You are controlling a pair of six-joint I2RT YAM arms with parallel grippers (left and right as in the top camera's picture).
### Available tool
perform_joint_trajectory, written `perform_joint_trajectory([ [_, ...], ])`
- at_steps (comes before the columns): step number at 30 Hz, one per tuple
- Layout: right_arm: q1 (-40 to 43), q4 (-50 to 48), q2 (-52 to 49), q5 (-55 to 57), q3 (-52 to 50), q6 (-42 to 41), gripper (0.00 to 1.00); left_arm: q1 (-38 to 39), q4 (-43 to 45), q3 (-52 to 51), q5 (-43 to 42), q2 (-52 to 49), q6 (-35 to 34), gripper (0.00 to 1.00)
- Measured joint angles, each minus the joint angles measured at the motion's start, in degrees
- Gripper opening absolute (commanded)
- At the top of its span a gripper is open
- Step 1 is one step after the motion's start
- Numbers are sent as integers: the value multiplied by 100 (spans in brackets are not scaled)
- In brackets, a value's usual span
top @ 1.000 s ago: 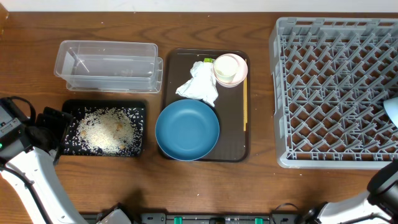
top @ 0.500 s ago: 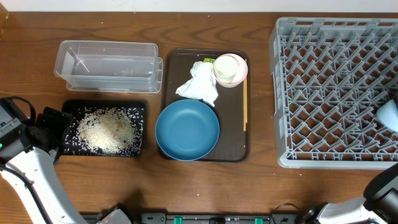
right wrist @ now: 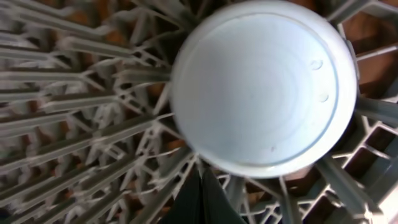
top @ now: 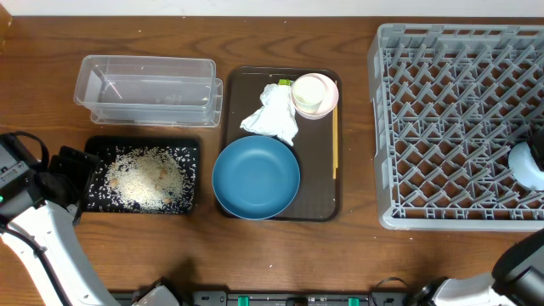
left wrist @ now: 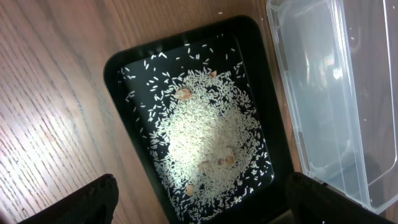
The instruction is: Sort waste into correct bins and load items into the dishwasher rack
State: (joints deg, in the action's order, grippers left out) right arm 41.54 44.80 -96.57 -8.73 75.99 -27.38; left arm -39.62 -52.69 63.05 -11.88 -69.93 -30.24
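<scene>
My right gripper (right wrist: 200,177) is shut on the rim of the small light-blue bowl (right wrist: 261,87), which is held low over the grey dishwasher rack (top: 459,119) at its right edge (top: 526,163). My left gripper (left wrist: 205,208) is open and empty, just left of the black tray (top: 191,153), which holds loose rice (top: 144,177). The clear tub (top: 149,89) lies behind it. The dark-blue bowl (top: 255,177), white napkin (top: 272,115), green-yellow wrapper (top: 285,83), pink-cream cup (top: 314,93) and chopsticks (top: 335,144) sit on the brown tray (top: 327,204). No white cup shows.
The rack's pegs (right wrist: 93,112) crowd round and under the bowl. The brown tray lies between the two bins and the rack. Bare wooden table (top: 357,255) runs along the front edge.
The light-blue bowl has moved a little left and down over the rack, in from its right edge. The left arm has not moved.
</scene>
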Motion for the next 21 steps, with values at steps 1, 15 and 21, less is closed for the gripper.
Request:
perform_joint_trajectory([
  [1, 0, -2, 107, -125, -4, 0, 1, 0, 0, 0, 0, 0, 0, 89],
  [15, -1947, -916, 1488, -2872, -9, 1228, 88, 0, 4, 0, 2, 0, 0, 89],
  [21, -3987, -468, 1150, -1591, 365, 1443, 89, 0, -2, 0, -2, 0, 0, 89],
])
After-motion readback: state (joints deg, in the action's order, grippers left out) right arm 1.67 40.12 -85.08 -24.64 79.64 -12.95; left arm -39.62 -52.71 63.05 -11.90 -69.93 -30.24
